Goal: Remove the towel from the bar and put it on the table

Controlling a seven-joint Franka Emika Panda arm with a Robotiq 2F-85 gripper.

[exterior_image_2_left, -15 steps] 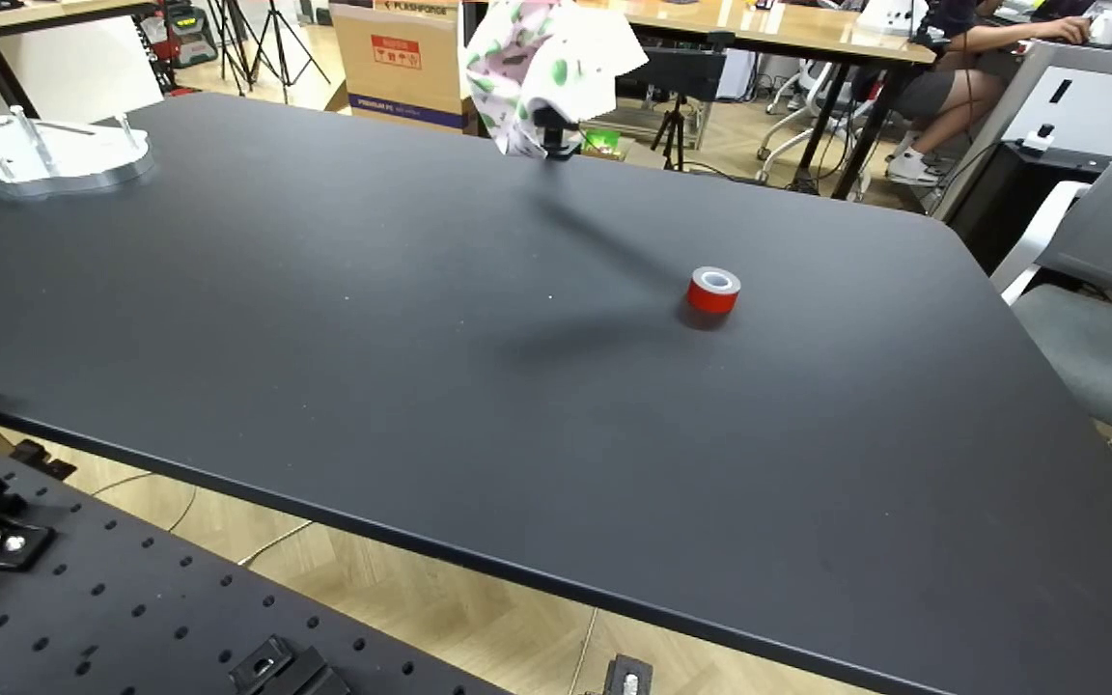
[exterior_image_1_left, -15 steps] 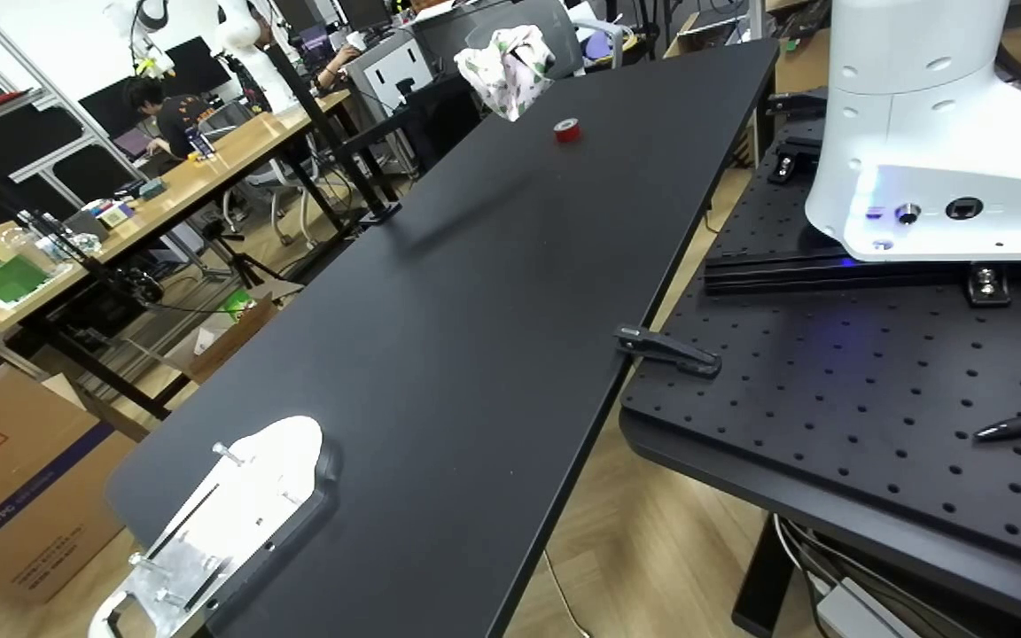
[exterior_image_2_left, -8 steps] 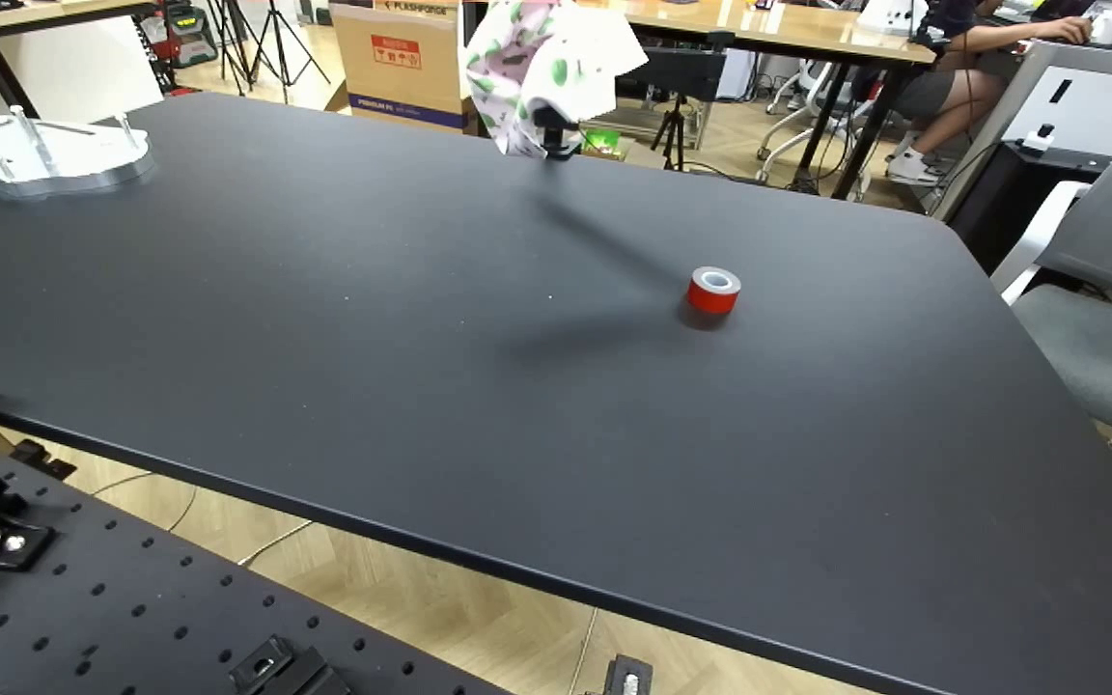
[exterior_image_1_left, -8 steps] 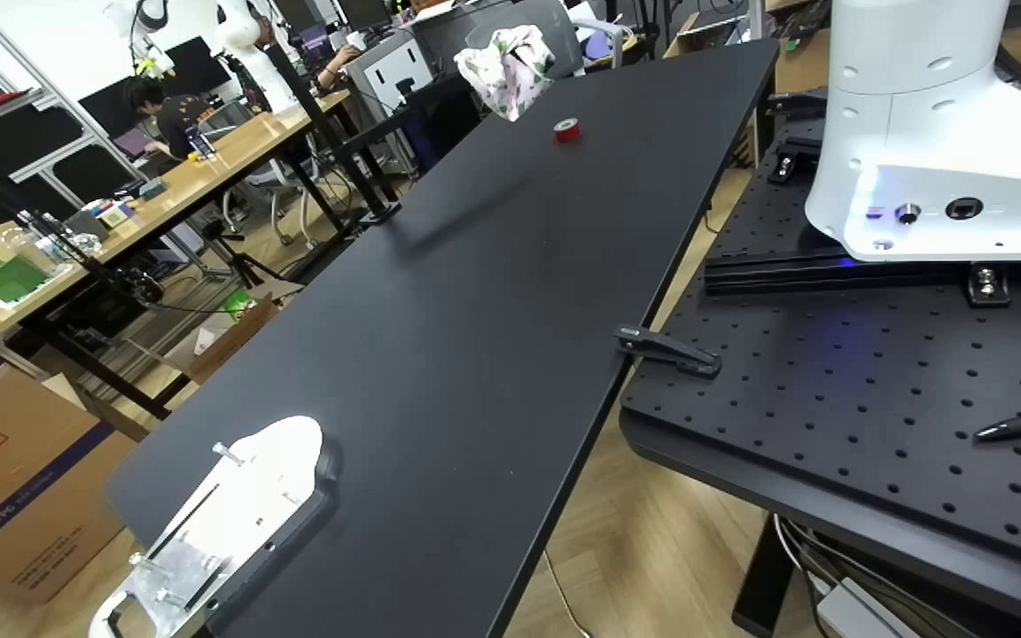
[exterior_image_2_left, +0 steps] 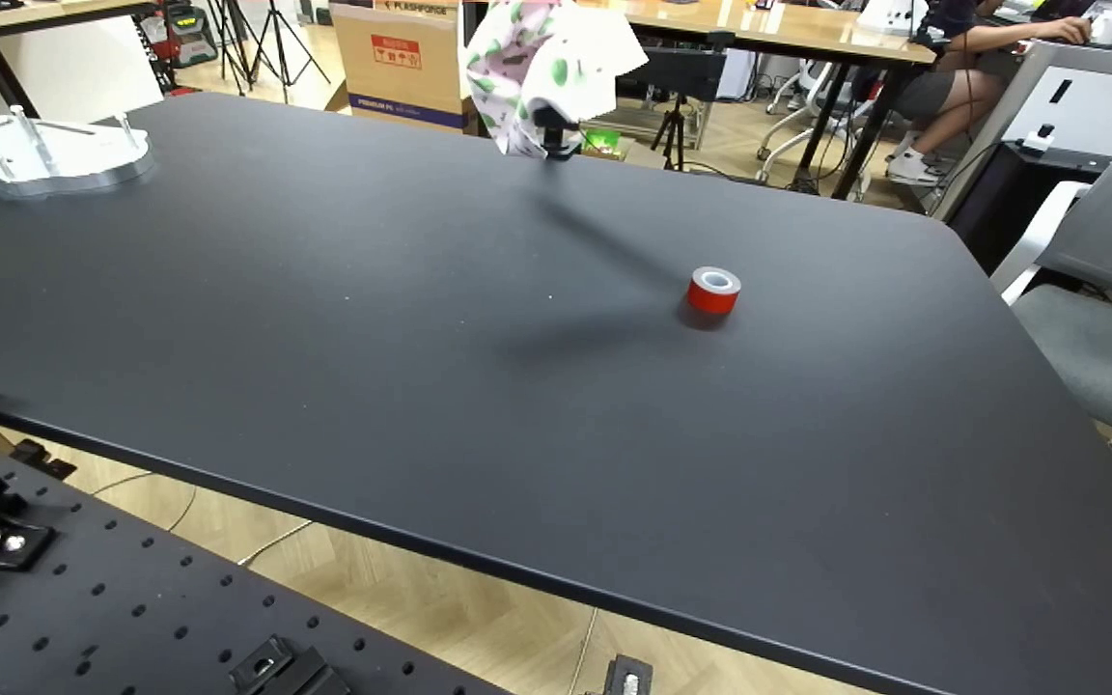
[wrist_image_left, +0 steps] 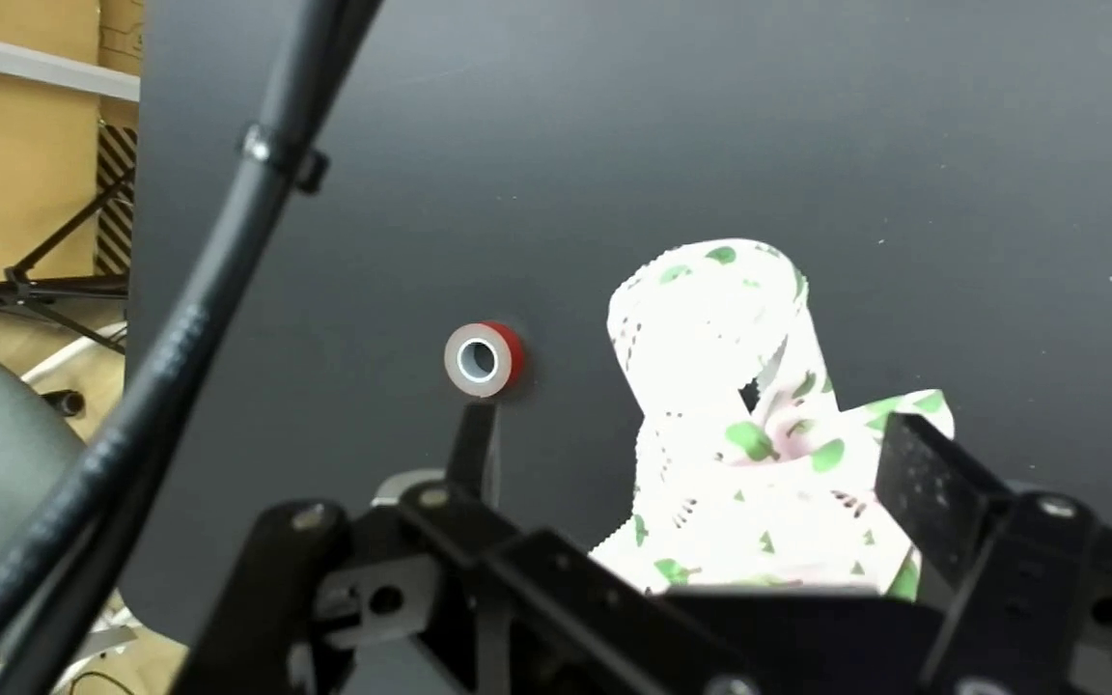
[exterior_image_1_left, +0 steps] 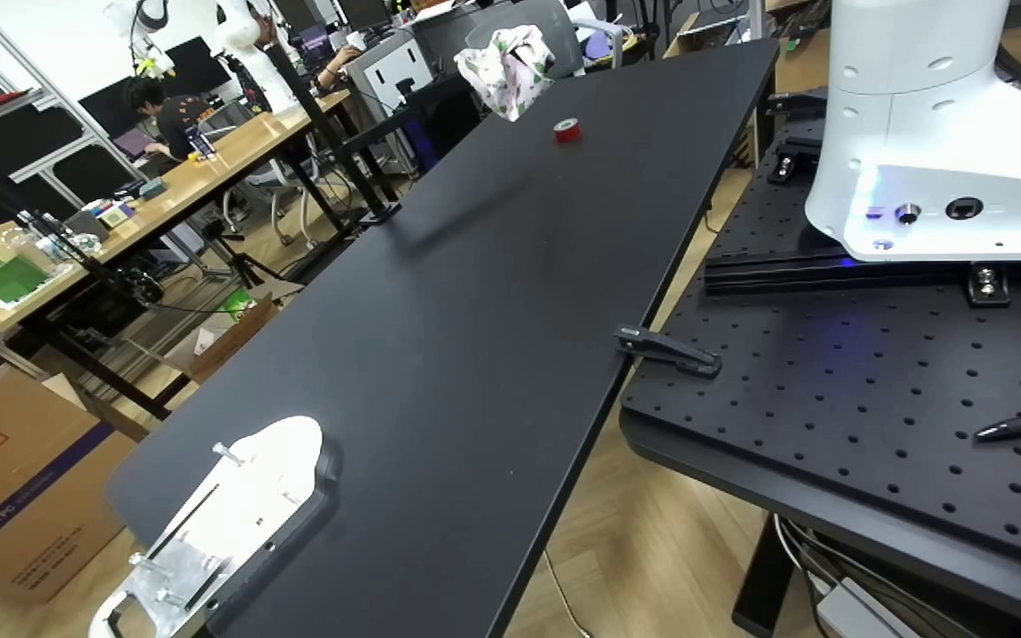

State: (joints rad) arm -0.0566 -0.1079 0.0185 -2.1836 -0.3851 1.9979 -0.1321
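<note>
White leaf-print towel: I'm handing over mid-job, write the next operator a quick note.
End effector: open, holding nothing.
Soft white cloth towel with green leaf print: between the jaws in the wrist view; seems to hang on the slim black bar, contact hidden.
Long matte black table: red ring-shaped tape roll on it.
Done: end effector at the towel, jaws apart.
Left: grip the towel, take it off the bar, lay it on the table.
</note>
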